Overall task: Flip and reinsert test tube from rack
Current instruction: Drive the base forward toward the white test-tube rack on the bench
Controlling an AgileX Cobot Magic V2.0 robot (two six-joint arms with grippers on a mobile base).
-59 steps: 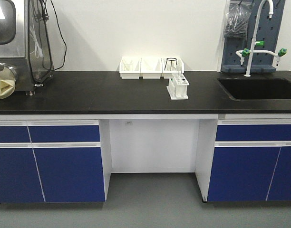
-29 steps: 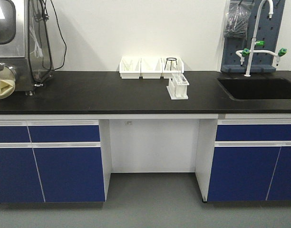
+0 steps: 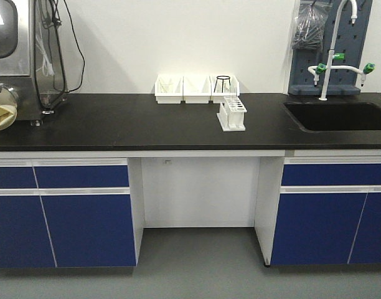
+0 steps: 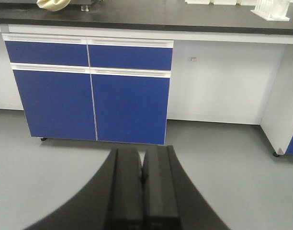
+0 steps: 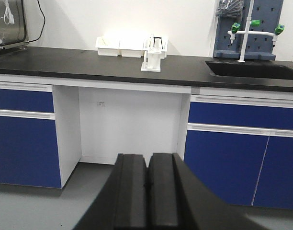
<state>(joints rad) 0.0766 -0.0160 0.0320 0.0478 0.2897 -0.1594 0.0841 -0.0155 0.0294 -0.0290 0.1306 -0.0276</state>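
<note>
Black left pincer (image 4: pixel 142 160) and right pincer (image 5: pixel 147 162) both clamped empty, just above bench-top height, well short of the bench (image 3: pixel 116 121). Rack (image 3: pixel 231 114) stands on it near the bins (image 3: pixel 197 91); test tube too small to pick out. Front view has slid slightly: base likely repositioning, reach not begun

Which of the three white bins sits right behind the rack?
The rightmost bin, with a black ring above it; the other two sit left of the rack.
</note>
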